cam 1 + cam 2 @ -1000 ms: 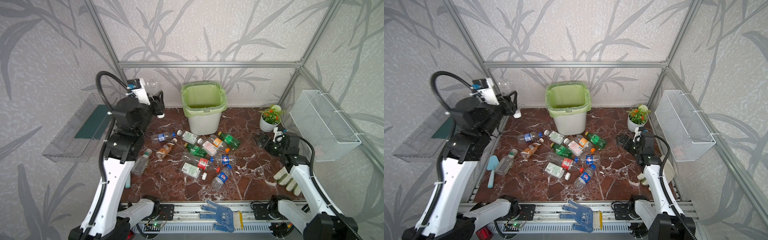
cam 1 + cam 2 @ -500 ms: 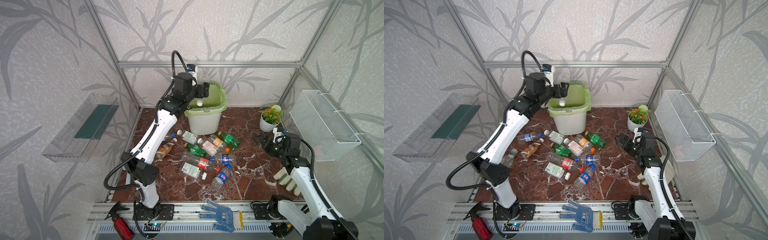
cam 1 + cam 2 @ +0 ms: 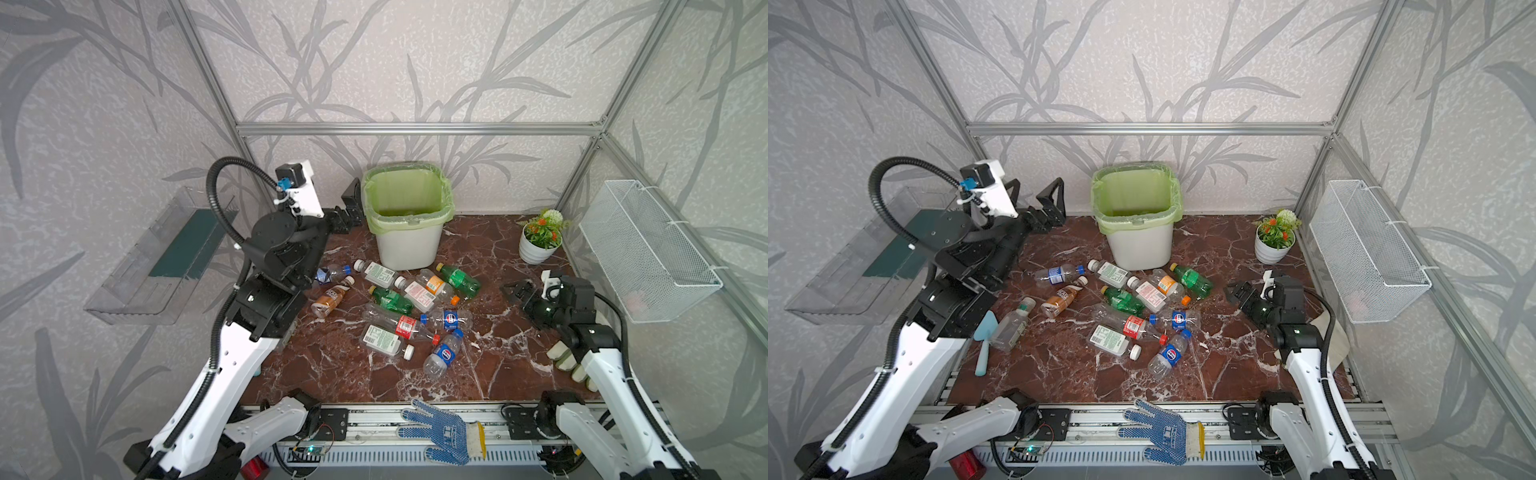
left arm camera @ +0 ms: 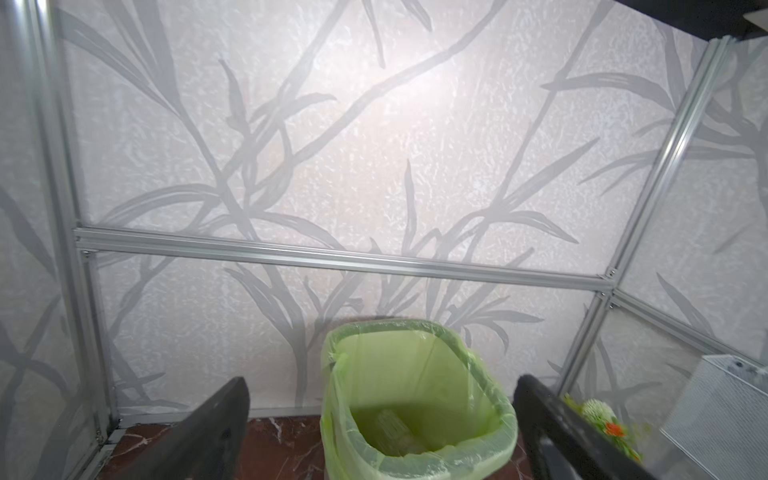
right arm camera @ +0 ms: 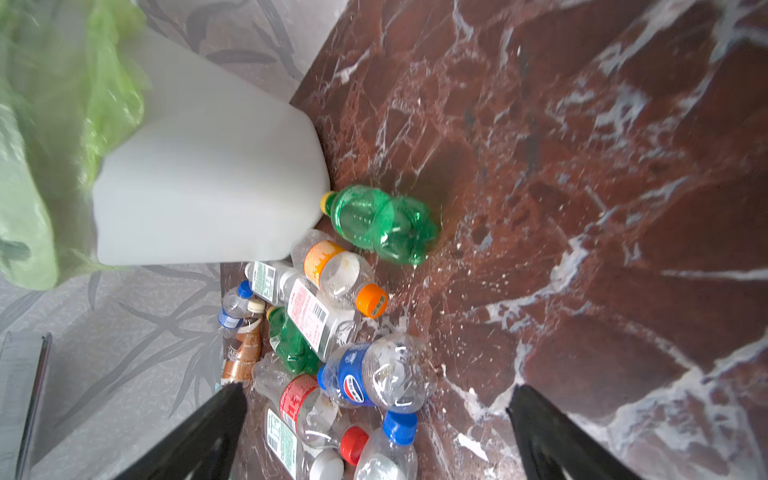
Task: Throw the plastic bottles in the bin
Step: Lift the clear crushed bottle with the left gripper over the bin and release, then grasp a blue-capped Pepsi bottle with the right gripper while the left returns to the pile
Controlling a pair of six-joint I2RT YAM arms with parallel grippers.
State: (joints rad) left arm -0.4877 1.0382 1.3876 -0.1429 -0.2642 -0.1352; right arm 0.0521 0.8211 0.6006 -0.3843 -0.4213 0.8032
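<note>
Both top views: high, front, looking down on whole table [image 3: 340, 374]. Left wrist: faces bin [image 4: 415, 365]. Right wrist: close above bottles [image 5: 376, 376].

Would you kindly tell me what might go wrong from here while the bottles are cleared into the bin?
The bottles lie packed and overlapping, so the open right pincer closing on one may scatter its neighbours. The green bottle nearest that pincer has its cap at the bin's base; a grab there may nudge the bin. The trowel lies right beside a clear bottle near the left arm and might be picked up by mistake.
</note>
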